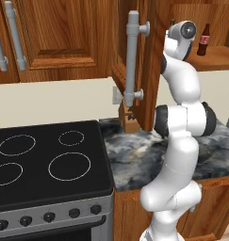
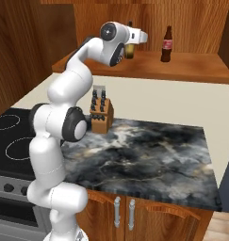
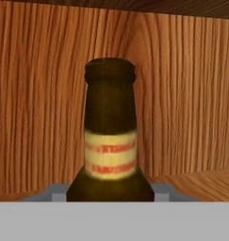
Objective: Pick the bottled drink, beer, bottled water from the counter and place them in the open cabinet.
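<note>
Jaws astride beer (image 3: pixel 110 136) body.

Pretty flat, even rendered light all over, no glare or hard shadows, just a soft dark patch inside the open cabinet (image 2: pixel 191 66), and the close-up beer (image 3: pixel 110 141) looks kinda soft and blurry.

- On the beer (image 3: pixel 110 136) right in front of my hand camera, the yellowish neck label carries two lines of red lettering, too blurred for me to read
- On the bottled drink (image 2: pixel 167 44) standing on the cabinet shelf, the red and white label is too small to read any word
</note>
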